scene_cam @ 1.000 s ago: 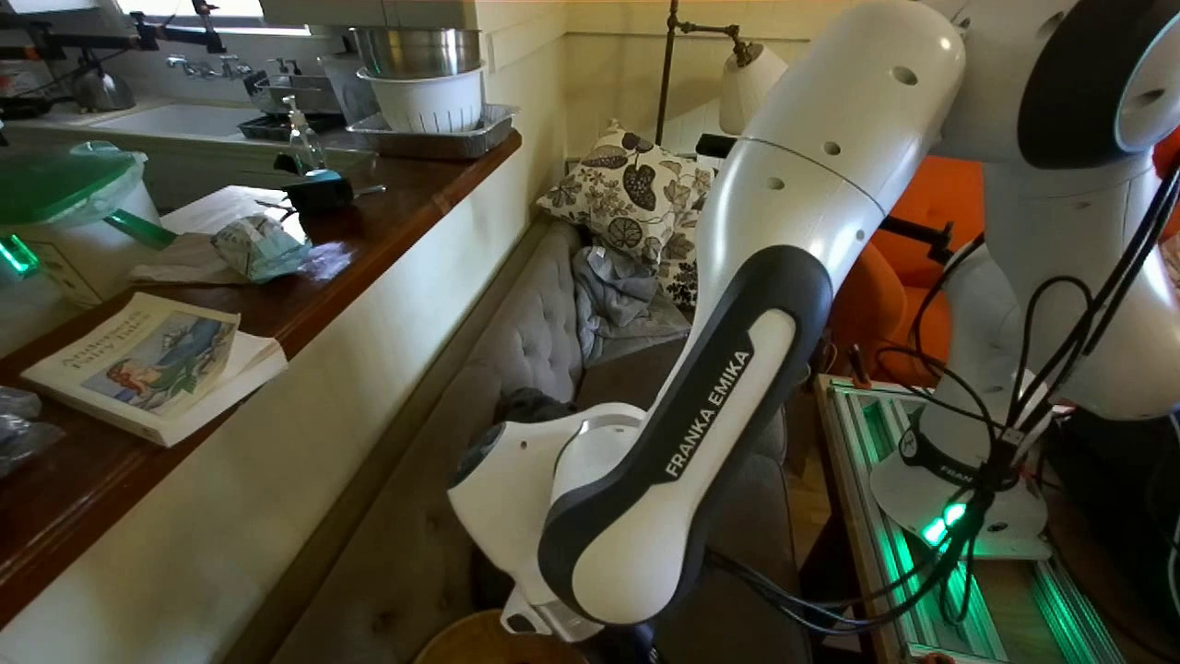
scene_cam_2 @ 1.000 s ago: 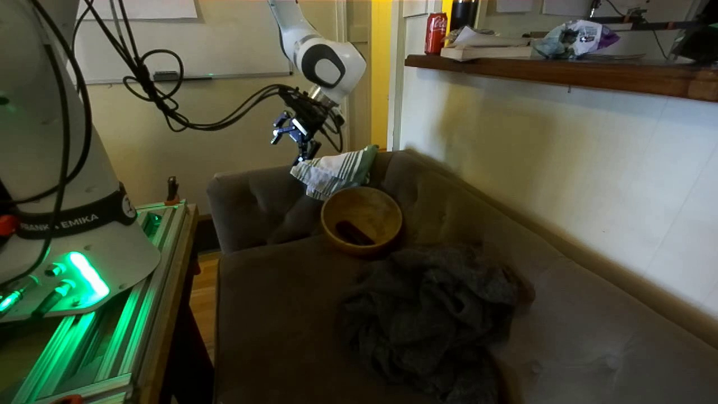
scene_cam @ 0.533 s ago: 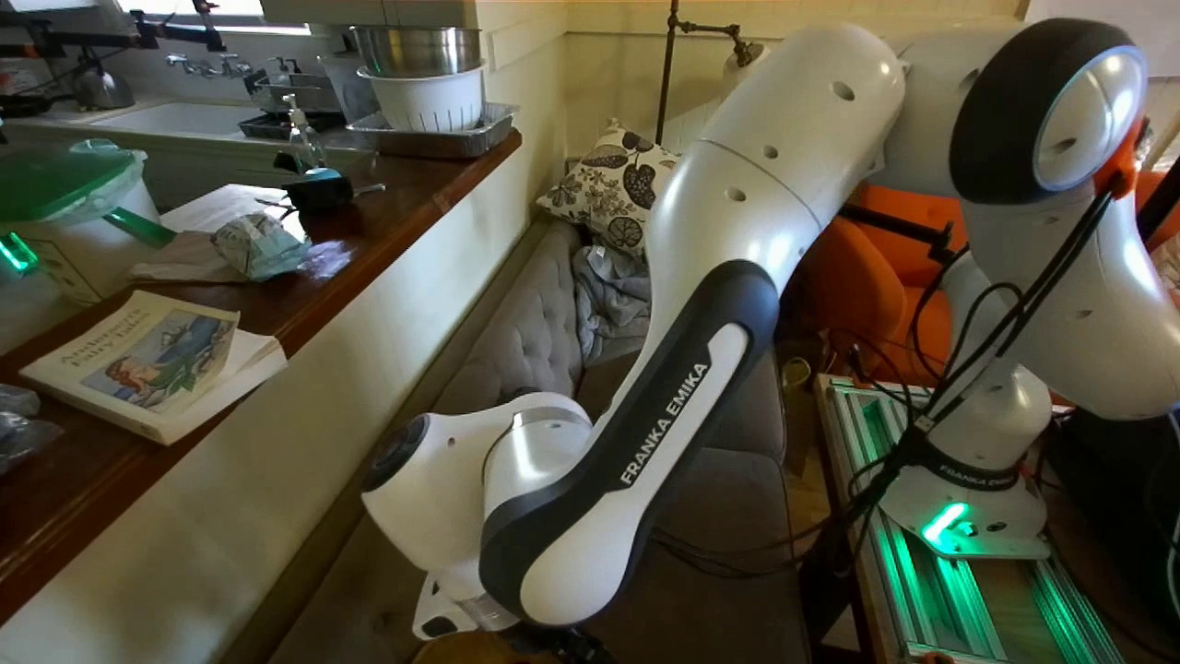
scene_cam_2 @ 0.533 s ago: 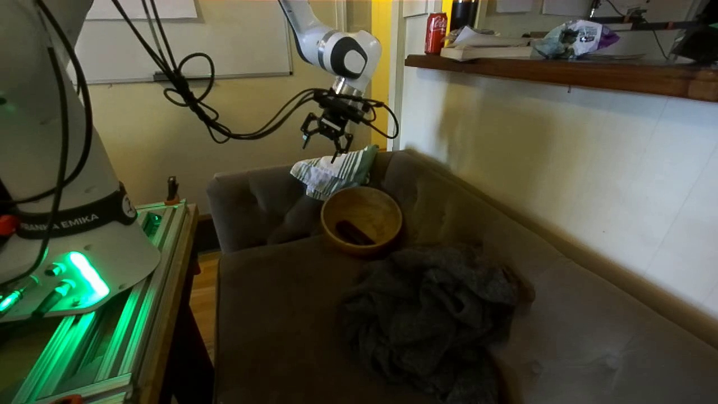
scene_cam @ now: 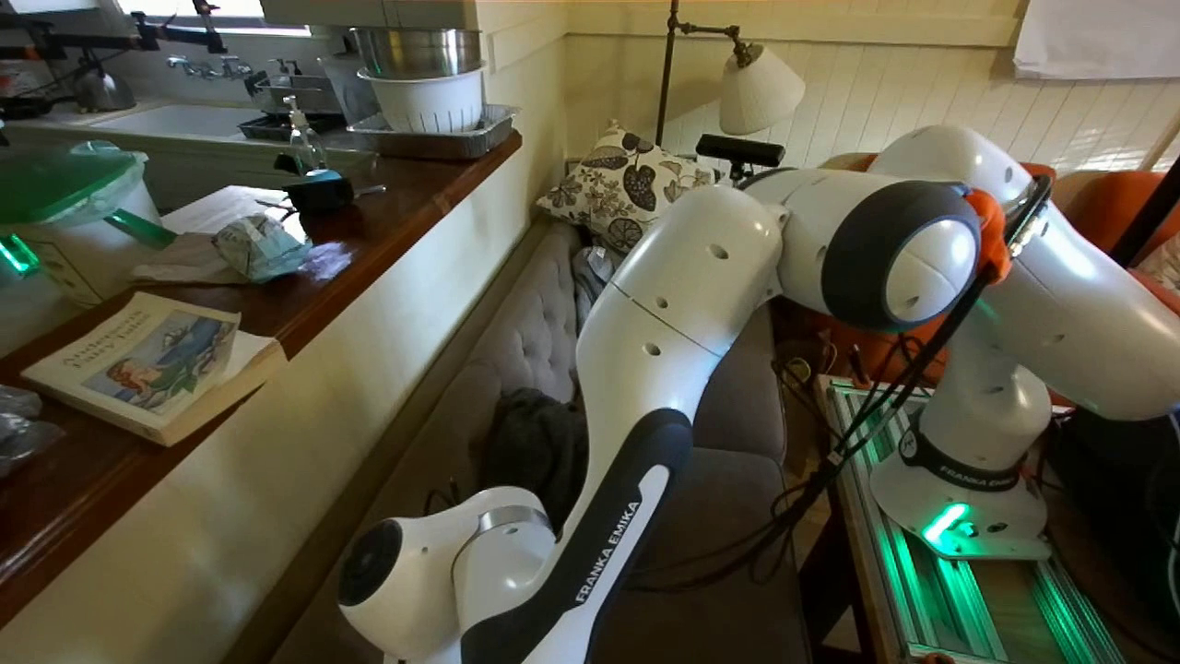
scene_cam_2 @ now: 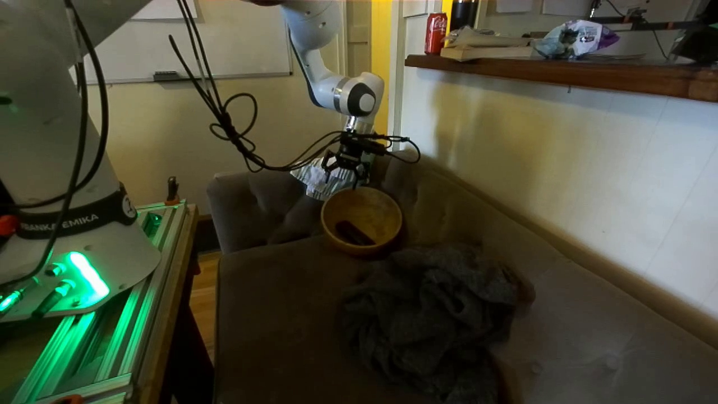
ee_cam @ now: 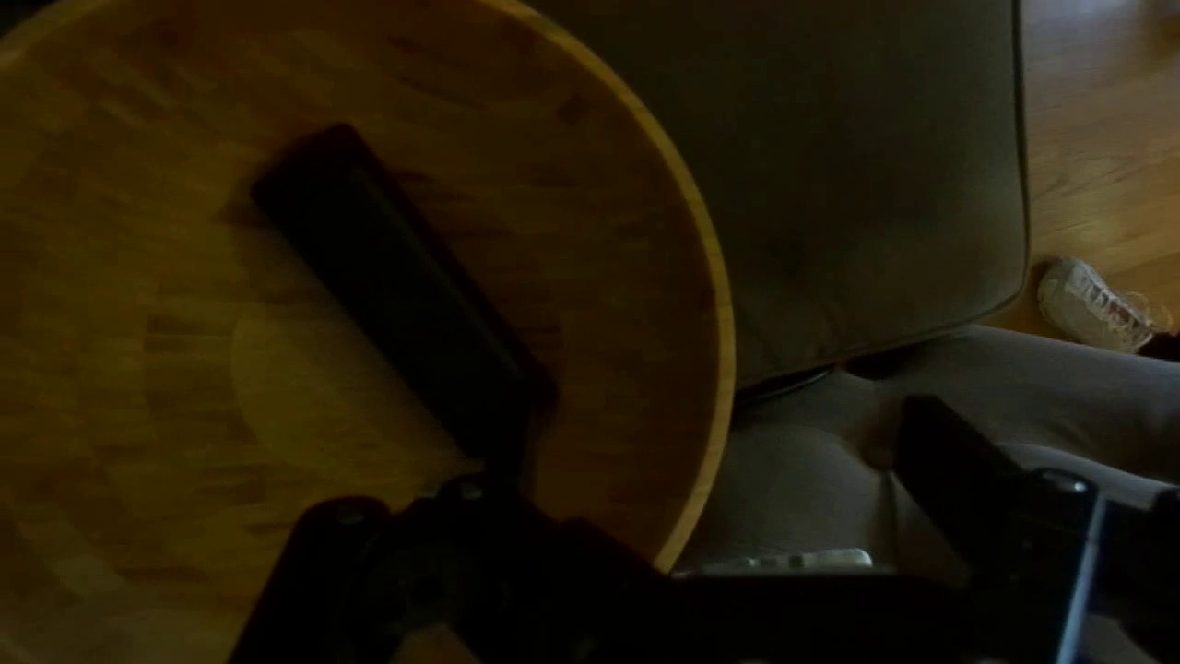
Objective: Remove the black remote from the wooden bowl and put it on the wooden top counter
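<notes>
Black hand [scene_cam_2: 341, 182] — spread wide — hovers near the bowl [scene_cam_2: 380, 212].

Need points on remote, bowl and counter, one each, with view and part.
remote [ee_cam: 406, 291]: wrist view, middle of its upward face
bowl [scene_cam_2: 377, 209]: an exterior view, bare inner wall
counter [scene_cam: 415, 191]: an exterior view, bare stretch of the wooden top
</notes>
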`<state>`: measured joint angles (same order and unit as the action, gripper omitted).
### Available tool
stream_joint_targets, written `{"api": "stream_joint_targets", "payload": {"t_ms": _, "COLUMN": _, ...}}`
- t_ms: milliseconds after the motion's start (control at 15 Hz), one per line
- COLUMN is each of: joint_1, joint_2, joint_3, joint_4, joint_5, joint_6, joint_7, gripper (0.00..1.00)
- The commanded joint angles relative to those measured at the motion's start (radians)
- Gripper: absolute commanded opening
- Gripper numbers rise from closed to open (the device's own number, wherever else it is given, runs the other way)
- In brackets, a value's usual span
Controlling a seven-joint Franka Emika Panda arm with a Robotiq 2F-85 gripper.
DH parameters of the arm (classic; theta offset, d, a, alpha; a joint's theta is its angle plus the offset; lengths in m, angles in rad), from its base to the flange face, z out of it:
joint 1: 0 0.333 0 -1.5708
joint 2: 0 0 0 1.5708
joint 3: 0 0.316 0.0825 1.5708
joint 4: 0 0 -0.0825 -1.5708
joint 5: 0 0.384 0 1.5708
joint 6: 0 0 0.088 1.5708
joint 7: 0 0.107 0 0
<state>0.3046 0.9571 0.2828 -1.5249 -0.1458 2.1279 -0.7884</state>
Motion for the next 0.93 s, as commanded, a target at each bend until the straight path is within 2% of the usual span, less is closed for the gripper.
{"api": "stream_joint_targets", "payload": {"t_ms": 0, "joint_1": -0.006, "joint_2": 0.018, "joint_3": 0.008, "joint_4": 0.023, "joint_5": -0.01, "joint_6": -0.009, "joint_7": -0.003, "gripper": 1.0}}
{"api": "stream_joint_targets", "payload": {"t_ms": 133, "joint_1": -0.006, "joint_2": 0.021, "joint_3": 0.008, "joint_4": 0.036, "joint_5": -0.01, "joint_6": -0.017, "joint_7": -0.008, "gripper": 1.0}}
{"api": "stream_joint_targets", "payload": {"t_ms": 200, "joint_1": -0.013, "joint_2": 0.015, "joint_3": 0.01, "joint_4": 0.014, "joint_5": -0.029, "joint_6": 0.017, "joint_7": -0.046, "gripper": 1.0}}
{"api": "stream_joint_targets", "payload": {"t_ms": 400, "joint_1": -0.026, "joint_2": 0.044, "joint_3": -0.011, "joint_4": 0.015, "joint_5": -0.117, "joint_6": 0.086, "joint_7": -0.209, "gripper": 1.0}}
{"api": "stream_joint_targets", "payload": {"t_ms": 533, "joint_1": -0.042, "joint_2": 0.07, "joint_3": -0.024, "joint_4": 0.01, "joint_5": -0.157, "joint_6": 0.174, "joint_7": -0.295, "gripper": 1.0}}
{"api": "stream_joint_targets", "payload": {"t_ms": 733, "joint_1": -0.083, "joint_2": 0.111, "joint_3": -0.002, "joint_4": 0.003, "joint_5": -0.161, "joint_6": 0.282, "joint_7": -0.451, "gripper": 1.0}}
{"api": "stream_joint_targets", "payload": {"t_ms": 867, "joint_1": -0.089, "joint_2": 0.156, "joint_3": 0.012, "joint_4": 0.021, "joint_5": -0.154, "joint_6": 0.301, "joint_7": -0.552, "gripper": 1.0}}
